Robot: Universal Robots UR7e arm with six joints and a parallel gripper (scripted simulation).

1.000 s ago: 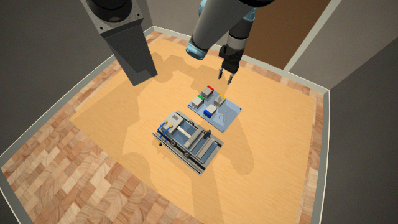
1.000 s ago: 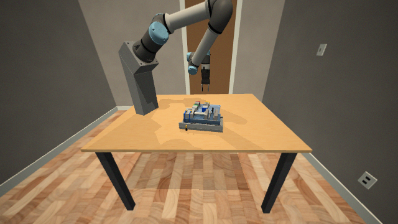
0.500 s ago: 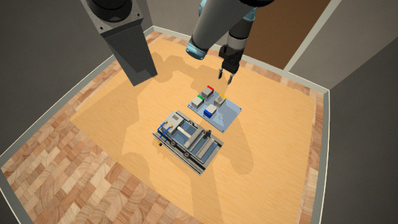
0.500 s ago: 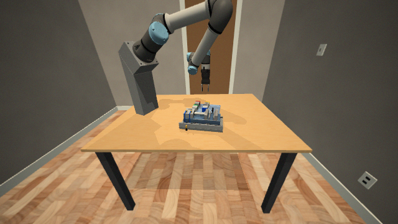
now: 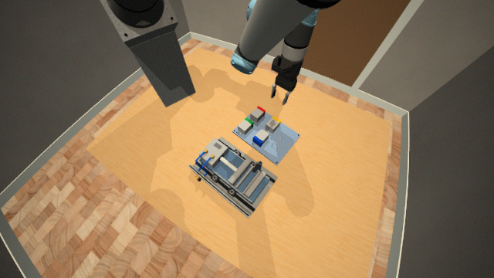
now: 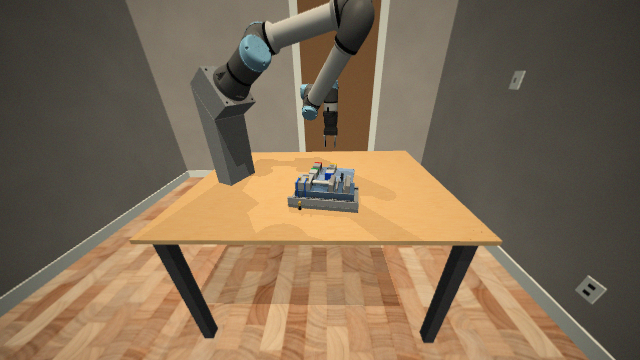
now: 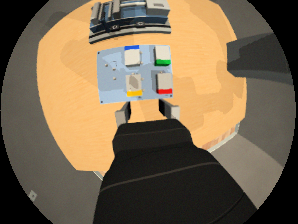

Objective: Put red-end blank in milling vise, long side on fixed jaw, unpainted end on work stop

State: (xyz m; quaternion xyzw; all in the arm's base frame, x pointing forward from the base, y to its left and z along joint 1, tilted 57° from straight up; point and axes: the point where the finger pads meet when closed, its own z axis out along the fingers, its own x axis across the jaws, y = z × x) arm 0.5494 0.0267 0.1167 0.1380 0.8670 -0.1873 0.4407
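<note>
Fingers spread wide and empty, the gripper (image 5: 279, 96) hangs above the plate (image 5: 287, 144) where the red-ended blank (image 5: 257, 113) lies, its paint clearer from the top than from the exterior view.
</note>
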